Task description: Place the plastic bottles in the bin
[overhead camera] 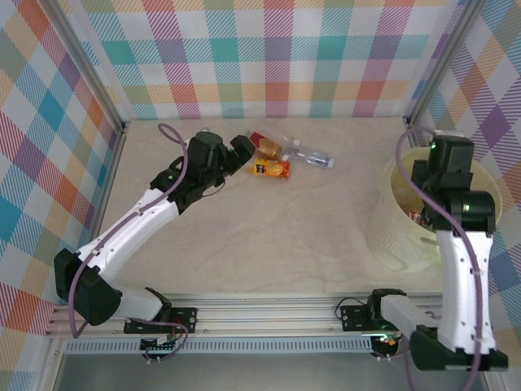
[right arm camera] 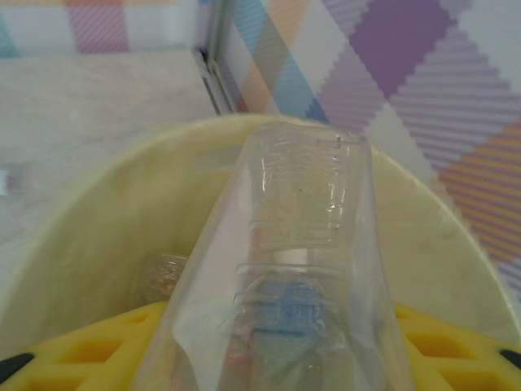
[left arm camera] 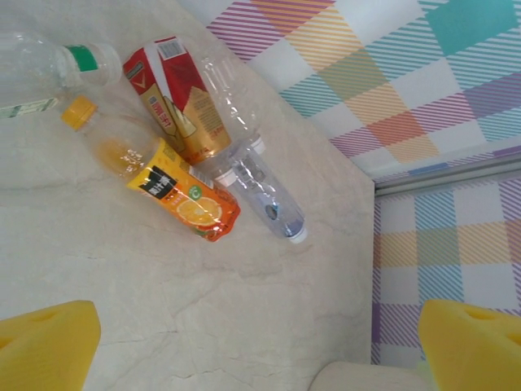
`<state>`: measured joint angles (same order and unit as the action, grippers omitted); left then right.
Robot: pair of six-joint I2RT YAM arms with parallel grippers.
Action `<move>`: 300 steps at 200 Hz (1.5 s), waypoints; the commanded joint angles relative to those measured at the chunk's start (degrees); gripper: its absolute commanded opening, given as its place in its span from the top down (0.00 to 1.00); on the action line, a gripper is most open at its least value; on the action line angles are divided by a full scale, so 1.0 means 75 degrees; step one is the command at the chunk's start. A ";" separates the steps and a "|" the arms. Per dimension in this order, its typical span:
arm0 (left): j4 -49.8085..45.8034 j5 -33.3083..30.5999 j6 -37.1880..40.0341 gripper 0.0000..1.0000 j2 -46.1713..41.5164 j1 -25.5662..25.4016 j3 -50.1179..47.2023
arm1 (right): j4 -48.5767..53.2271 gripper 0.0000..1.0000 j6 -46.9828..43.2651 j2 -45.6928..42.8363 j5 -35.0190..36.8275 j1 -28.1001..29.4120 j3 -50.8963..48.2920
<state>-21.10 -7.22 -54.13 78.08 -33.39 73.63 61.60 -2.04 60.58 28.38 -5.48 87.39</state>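
Currently, R end effector [right arm camera: 277, 362] clamped on clear bottle [right arm camera: 305, 236] over bin [right arm camera: 89, 244], L end effector [left arm camera: 260, 350] apart

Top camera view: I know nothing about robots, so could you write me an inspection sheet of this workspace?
Surface: pale marbled table, looks clean.
Job's things: orange-label bottle, red carton, white-capped bottle and green-capped bottle lie clustered at the far side; yellow bin at right, seemingly with bottles inside.
Clutter: nothing seen.
Hands: left hand open, near the cluster, touching nothing; right hand shut on a clear bottle above the bin.
Cables: purple cables run along each arm, away from the bottles.
Surroundings: checked cloth walls, metal frame.
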 commanded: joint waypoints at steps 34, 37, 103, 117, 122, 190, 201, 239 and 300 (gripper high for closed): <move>-0.0488 -0.0433 0.0266 0.00 -0.0187 0.0138 -0.0090 | -0.0367 0.27 0.1116 0.0687 -0.1031 -0.0586 0.0155; -0.0501 -0.0468 0.0274 0.00 -0.0177 0.0145 -0.0090 | -0.0424 0.23 0.1116 0.0697 -0.1118 -0.0587 0.0140; -0.0922 -0.0559 0.0736 0.00 0.0456 0.0707 0.0002 | -0.0356 0.00 0.1397 0.0347 -0.1790 -0.0394 0.0801; -0.0910 -0.0445 0.0853 0.00 0.0607 0.0887 0.0009 | -0.0340 0.00 0.1355 0.0179 -0.2099 0.0003 0.1024; -0.0893 -0.0395 0.0877 0.00 0.0653 0.0952 0.0004 | -0.0374 0.00 0.1340 0.0146 -0.2271 0.0215 0.1097; -0.0473 0.0318 0.1328 0.00 0.0600 0.1148 -0.0448 | -0.1704 0.00 -0.0400 0.2438 -0.3915 0.3657 0.1521; -0.0503 0.0296 0.1345 0.00 0.0518 0.1151 -0.0571 | -0.2125 0.00 -0.0925 0.3021 -0.4401 0.3776 0.1442; -0.0665 0.0108 0.1343 0.00 0.0145 0.1170 -0.0970 | -0.2804 0.01 -0.1934 0.5343 -0.4166 0.3764 0.1945; -0.0835 -0.0198 0.1417 0.00 -0.0403 0.1275 -0.1446 | -0.2717 0.10 -0.3471 0.8497 -0.3243 0.3501 0.3637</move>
<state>-25.82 -6.90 -45.10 77.10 -24.99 64.14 42.02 -21.21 120.14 1.17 22.20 108.75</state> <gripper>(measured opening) 0.997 0.907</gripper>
